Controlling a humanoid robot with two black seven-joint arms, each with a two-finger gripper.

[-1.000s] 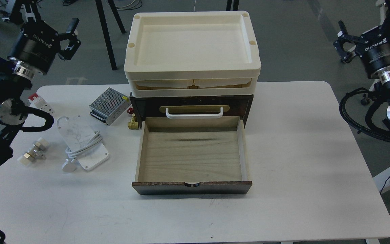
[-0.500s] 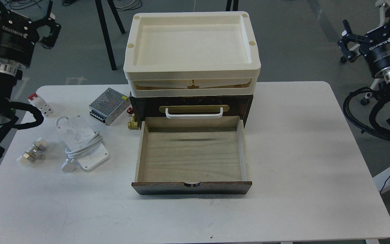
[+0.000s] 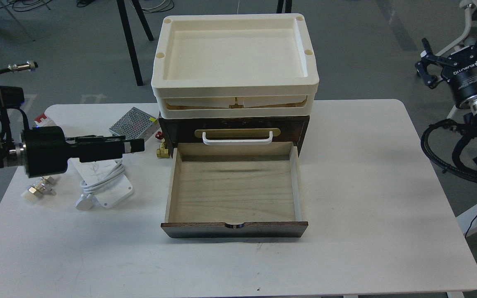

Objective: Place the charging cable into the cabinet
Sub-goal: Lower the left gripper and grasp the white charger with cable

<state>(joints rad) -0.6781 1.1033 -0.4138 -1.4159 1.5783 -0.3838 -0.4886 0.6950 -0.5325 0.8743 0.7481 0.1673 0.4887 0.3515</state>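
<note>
Charging cable (image 3: 107, 186) flat on table (image 3: 367, 174), left of cabinet (image 3: 234, 128) — long axis diagonal, upper-left to lower-right, round plug at its near-left end. Drawer (image 3: 233, 194) pulled open. Left gripper (image 3: 133, 145) side-on above the cable, opening can't be told. Right gripper (image 3: 429, 68) far right, spread, holding nothing.

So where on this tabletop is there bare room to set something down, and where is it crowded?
Bare: the table right of the cabinet, the front strip before the open drawer, and the drawer's own floor. Crowded: the left side, with the charging cable, metal power-supply box, small fittings and the left claw above them.
</note>
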